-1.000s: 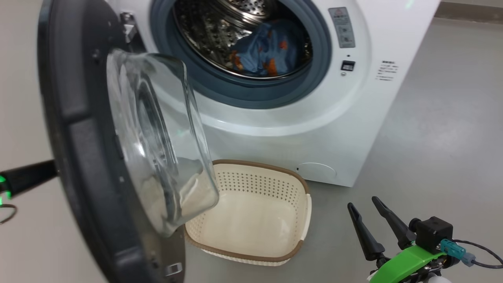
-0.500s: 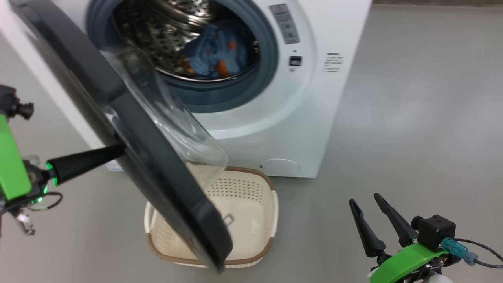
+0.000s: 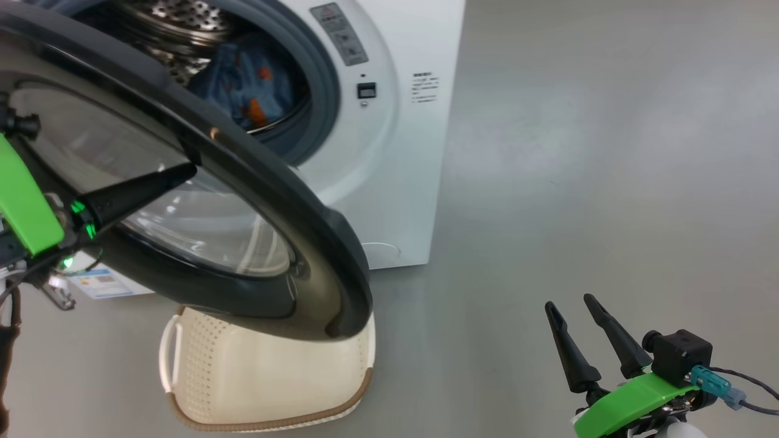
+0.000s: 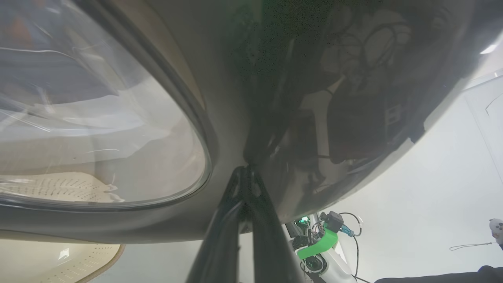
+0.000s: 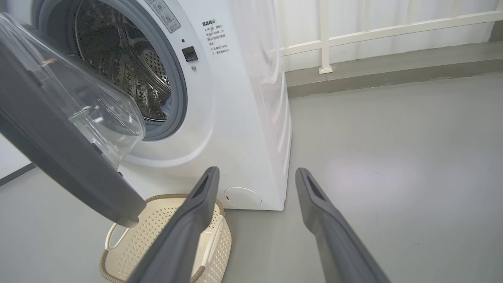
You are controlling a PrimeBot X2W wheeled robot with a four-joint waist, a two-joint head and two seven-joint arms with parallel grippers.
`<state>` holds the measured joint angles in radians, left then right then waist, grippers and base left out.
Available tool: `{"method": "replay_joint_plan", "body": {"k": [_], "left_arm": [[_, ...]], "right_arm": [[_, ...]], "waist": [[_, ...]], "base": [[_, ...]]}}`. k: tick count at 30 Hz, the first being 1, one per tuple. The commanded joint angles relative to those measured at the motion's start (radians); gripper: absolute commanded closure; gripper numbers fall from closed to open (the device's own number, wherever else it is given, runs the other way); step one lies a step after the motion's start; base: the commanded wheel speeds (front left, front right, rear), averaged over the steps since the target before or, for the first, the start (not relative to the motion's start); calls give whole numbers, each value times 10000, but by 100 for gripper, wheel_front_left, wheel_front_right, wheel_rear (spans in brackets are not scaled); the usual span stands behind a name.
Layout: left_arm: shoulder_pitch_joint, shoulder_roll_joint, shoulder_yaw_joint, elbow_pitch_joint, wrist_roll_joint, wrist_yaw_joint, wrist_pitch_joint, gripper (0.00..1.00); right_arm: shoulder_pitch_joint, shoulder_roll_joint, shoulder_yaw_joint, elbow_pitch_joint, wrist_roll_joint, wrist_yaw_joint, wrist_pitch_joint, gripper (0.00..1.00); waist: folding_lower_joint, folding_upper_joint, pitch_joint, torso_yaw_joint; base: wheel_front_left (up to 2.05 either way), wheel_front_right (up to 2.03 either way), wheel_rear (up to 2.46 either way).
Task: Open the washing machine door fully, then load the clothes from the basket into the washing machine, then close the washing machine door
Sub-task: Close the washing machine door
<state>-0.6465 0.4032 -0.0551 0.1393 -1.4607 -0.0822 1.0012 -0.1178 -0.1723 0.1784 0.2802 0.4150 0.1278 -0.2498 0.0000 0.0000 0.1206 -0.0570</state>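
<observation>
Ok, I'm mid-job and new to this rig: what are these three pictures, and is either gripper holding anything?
One picture looks down from the robot's head; the other two look along each arm's fingers. The left gripper, fingers together, presses its tip on the black rim of the washing machine door, which stands partly open. The right gripper hangs open, holding nothing. Blue clothes lie in the drum of the washing machine; the basket sits on the grey floor below the door.

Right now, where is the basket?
In the head view the basket sits on the floor at lower left, directly in front of the washing machine, partly under the lower edge of the partly open washing machine door.
</observation>
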Motion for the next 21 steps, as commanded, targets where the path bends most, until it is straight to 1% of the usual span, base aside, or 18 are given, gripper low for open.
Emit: {"method": "replay_joint_plan", "body": {"k": [1, 7, 14, 15, 17, 18, 19, 21], "left_arm": [[-584, 377, 405, -117, 104, -127, -127, 100], [-524, 428, 399, 176, 318, -234, -320, 100], [98, 584, 589, 155, 437, -314, -562, 100], [239, 627, 637, 144, 482, -325, -630, 96], [555, 684, 776, 133, 545, -348, -817, 61], [733, 732, 836, 121, 589, -361, -898, 41], [913, 761, 905, 121, 634, -378, -1011, 0], [1286, 814, 1032, 165, 737, -410, -1256, 0]], "right_arm": [[-47, -20, 141, -271, -108, 29, -120, 0], [21, 12, 8, -283, -134, 29, -120, 0], [87, -23, 20, -224, -132, 29, -120, 0], [91, -30, 34, -217, -133, 29, -120, 0], [105, -56, 56, -202, -128, 29, -120, 0], [113, -72, 69, -195, -122, 29, -120, 0], [124, -94, 75, -191, -117, 29, -120, 0], [158, -137, 80, -185, -110, 29, -120, 0]], "waist": [[0, 0, 98, -262], [0, 0, 72, -213], [0, 0, -131, 157], [0, 0, -164, 207], [0, 0, -237, 304], [0, 0, -261, 342], [0, 0, -293, 393], [0, 0, -350, 480]], "base": [[0, 0, 0], [0, 0, 0], [0, 0, 0], [0, 0, 0], [0, 0, 0], [0, 0, 0], [0, 0, 0], [0, 0, 0]]}}
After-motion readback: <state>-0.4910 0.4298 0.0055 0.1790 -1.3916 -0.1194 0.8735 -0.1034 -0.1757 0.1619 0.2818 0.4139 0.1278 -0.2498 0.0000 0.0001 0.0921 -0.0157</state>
